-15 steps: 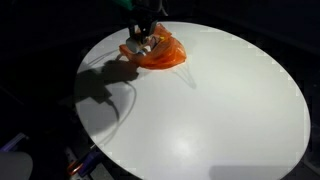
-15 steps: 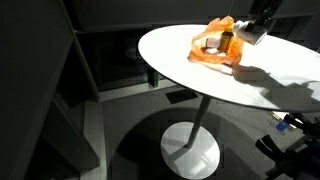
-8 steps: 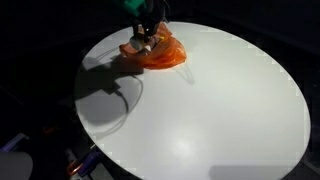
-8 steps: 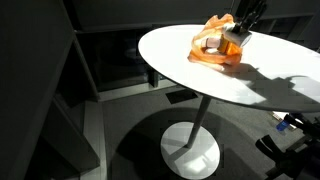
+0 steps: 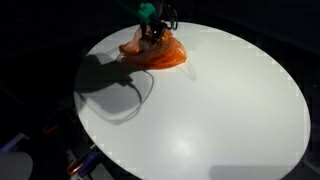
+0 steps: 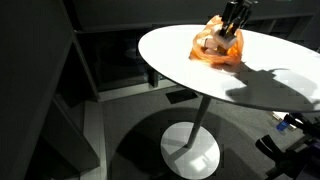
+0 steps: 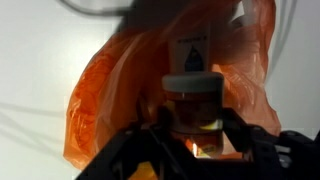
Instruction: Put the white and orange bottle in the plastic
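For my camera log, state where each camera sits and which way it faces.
Exterior view: high above the round table, looking down; the gripper shows at the orange bag.
Exterior view: raised beside the table, looking down on it and at its pedestal; the gripper shows over the bag.
Wrist view: on the wrist, facing along the fingers at the bottle and bag.
Shared: all three show the bag.

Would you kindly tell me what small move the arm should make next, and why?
Probably let go of the bottle in the orange plastic bag: in the wrist view the pincer is shut on the bottle, with the bag spread right behind it on the white table.
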Controlling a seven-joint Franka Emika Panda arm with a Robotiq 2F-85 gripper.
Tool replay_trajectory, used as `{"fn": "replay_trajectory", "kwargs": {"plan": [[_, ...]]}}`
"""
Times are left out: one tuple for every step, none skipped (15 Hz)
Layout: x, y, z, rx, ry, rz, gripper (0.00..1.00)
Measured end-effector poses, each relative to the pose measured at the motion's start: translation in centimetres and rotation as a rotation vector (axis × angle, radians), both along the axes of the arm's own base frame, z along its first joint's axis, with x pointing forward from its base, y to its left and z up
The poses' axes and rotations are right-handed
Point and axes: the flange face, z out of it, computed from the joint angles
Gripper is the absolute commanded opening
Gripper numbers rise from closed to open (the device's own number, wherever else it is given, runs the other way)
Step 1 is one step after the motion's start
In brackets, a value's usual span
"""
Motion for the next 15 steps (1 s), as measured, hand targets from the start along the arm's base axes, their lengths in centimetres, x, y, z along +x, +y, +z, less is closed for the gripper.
{"fn": "replay_trajectory", "kwargs": {"plan": [[0.3,-0.2,-0.5,-0.001,0.003,-0.004,0.83],[0.5,-0.4,-1.0,-0.002,0.008,-0.008,0.86],[0.7,-0.6,-1.5,-0.002,0.013,-0.011,0.92],[0.9,-0.8,-1.8,-0.004,0.017,-0.014,0.99],[1.0,-1.0,-1.9,-0.011,0.019,-0.015,1.00],[1.1,-1.2,-1.9,-0.019,0.019,-0.015,1.00],[1.1,-1.4,-1.8,-0.031,0.020,-0.019,1.00],[1.2,-1.7,-1.7,-0.045,0.024,-0.027,1.00],[1.1,-2.0,-1.4,-0.059,0.030,-0.036,1.00],[1.1,-2.4,-1.0,-0.078,0.043,-0.045,1.00],[0.9,-2.8,-0.4,-0.098,0.059,-0.055,1.00],[0.7,-3.2,0.4,-0.120,0.081,-0.066,1.00],[0.5,-3.6,1.3,-0.141,0.105,-0.075,1.00],[0.1,-4.1,2.2,-0.160,0.134,-0.086,1.00],[-0.3,-4.5,3.2,-0.180,0.162,-0.098,1.00]]}}
